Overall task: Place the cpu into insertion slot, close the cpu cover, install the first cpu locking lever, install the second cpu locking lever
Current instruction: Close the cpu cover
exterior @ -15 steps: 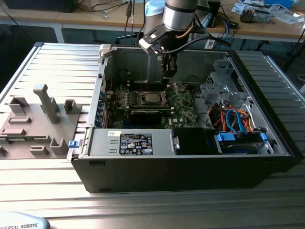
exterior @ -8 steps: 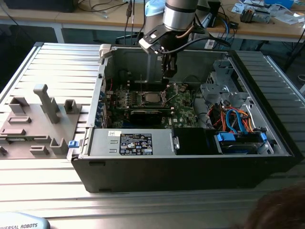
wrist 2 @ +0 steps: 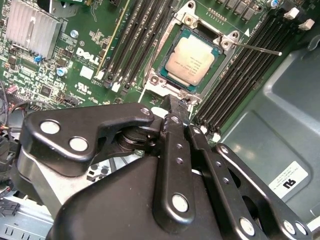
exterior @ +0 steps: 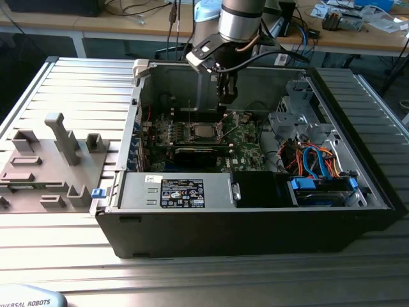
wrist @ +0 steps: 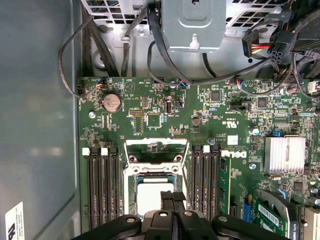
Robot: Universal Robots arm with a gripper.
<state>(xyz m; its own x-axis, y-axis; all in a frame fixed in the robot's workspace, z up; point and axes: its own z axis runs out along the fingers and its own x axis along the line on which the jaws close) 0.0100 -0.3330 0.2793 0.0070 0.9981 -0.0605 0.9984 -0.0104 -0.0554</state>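
Observation:
The cpu [wrist 2: 191,60], a small square chip with a silver-grey top, lies flat inside the insertion slot [wrist 2: 155,82] on the green motherboard [wrist: 150,107]. In the exterior view the cpu [exterior: 203,132] sits mid-board inside the open computer case. The cpu cover [wrist: 155,142], a silver frame with a square window, is swung open beyond the socket. A thin locking lever [wrist 2: 257,48] sticks out sideways from the socket's corner. My gripper [wrist 2: 175,105] hovers well above and to one side of the cpu [wrist: 152,197], its black fingers pressed together with nothing between them. It hangs over the board [exterior: 225,102].
Black memory slots [wrist: 102,185] flank the socket on both sides. A finned heatsink [wrist: 284,155], a black graphics card [exterior: 201,153], loose cables [wrist: 115,50], a drive cage [exterior: 300,118] and the power supply [exterior: 182,192] crowd the case. A grey fixture plate [exterior: 51,160] lies at the exterior view's left.

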